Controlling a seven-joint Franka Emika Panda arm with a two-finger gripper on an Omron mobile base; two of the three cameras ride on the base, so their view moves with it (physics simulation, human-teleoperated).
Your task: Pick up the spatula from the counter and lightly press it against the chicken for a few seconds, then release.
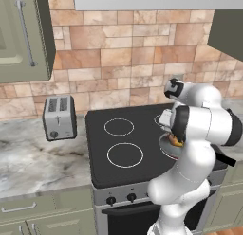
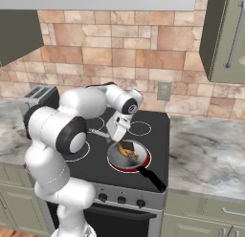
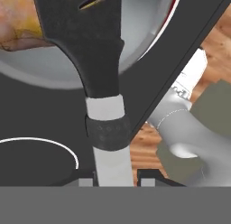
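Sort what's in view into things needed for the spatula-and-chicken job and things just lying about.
For the job: spatula, gripper shut on it, chicken, pan holding the chicken.
Just there: toaster, stove, wall outlet, cabinet.

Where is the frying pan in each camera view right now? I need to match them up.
Left base view: pan at right centre, on the stove's front right, mostly hidden behind the arm.
Right base view: pan at centre, on the front right burner, black handle pointing lower right.
Hand view: pan across the top, behind the spatula.
Shared landmark: the black stovetop with white burner rings.
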